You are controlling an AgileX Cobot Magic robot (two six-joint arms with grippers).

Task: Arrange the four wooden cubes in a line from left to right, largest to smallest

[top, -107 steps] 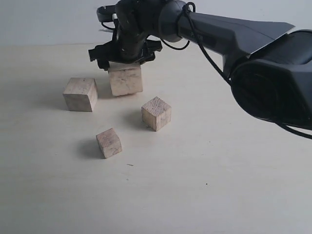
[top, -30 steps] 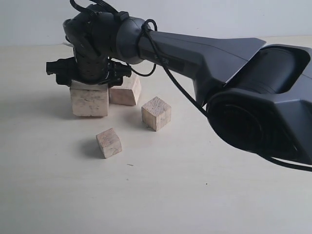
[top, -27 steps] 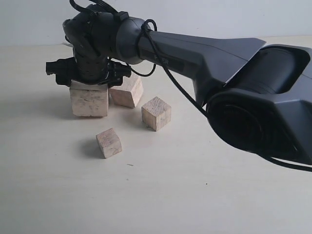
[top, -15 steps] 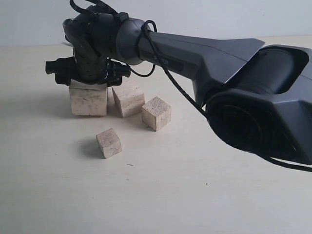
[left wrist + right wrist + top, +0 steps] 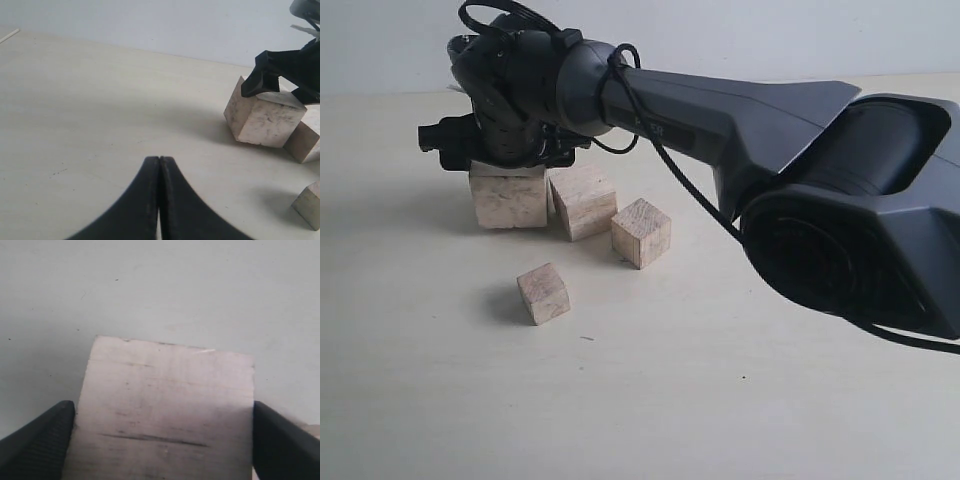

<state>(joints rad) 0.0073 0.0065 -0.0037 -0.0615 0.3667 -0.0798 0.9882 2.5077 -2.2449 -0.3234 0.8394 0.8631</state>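
My right gripper [image 5: 506, 160] is shut on the largest wooden cube [image 5: 508, 200] from above, at the far left of the group. In the right wrist view the gripper [image 5: 161, 412] has a finger at each side of this cube [image 5: 170, 380], whose face shows a thin slit line. The second cube [image 5: 582, 200] stands right against it on the right. Right of that stands the third cube [image 5: 641, 232], and the smallest cube [image 5: 544, 293] lies apart, nearer the front. My left gripper [image 5: 159, 161] is shut and empty, over bare table, well away from the largest cube [image 5: 265, 117].
The pale table [image 5: 740, 400] carries only the cubes. The right arm's dark body [image 5: 840, 200] reaches across from the right over the back of the table. The left wrist view also shows the second cube [image 5: 305, 142] and a small cube [image 5: 310, 205] at the frame edge.
The right gripper brought the largest cube from the right of the second cube to its left. The second cube turned and shifted to the right. In the last half second the largest cube moved slightly right, against it.
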